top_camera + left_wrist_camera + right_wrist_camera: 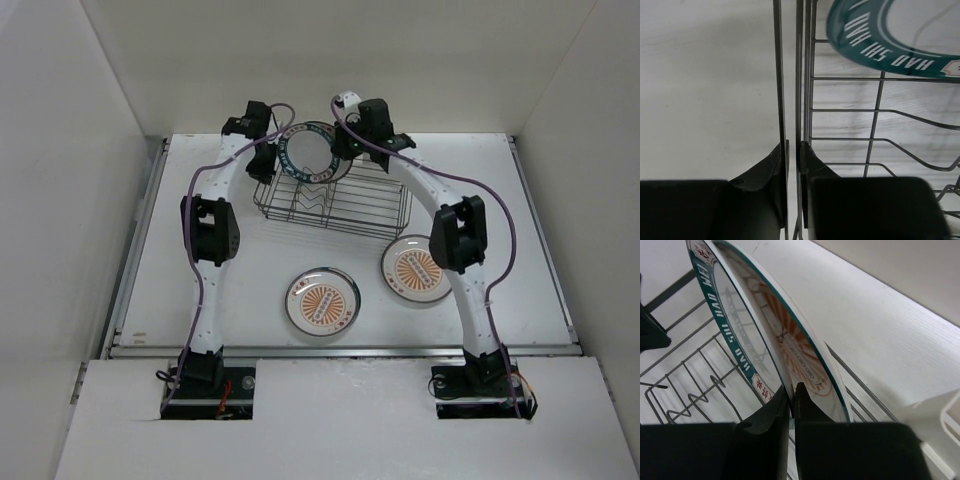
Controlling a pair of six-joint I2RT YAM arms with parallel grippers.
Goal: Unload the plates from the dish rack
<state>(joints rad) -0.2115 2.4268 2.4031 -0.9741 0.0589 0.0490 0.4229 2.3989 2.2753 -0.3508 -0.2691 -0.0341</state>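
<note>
A rectangular dish rack of thin dark metal wire, with zigzag dividers across its floor, sits on the white tabletop. At the rack's far edge, a small round white teal-ring plate stands on edge. Its broad teal band carries white lettering and a small red-and-white mark, and the centre is plain and glossy. The right wrist view shows a second plate with an orange sunburst and a dark rim, standing close against the back of the teal one. Whether the two touch cannot be told.

The right gripper is at the rack's far edge, its black fingers pressed together on the right rim of the teal-ring plate. The left gripper is at the rack's far left corner, clamped on the rack's upright rim wires.

On the rack's near side, two more orange-sunburst plates lie flat on the tabletop. One is in front of the rack's middle. The other is off its near right corner, partly under the right arm.
</note>
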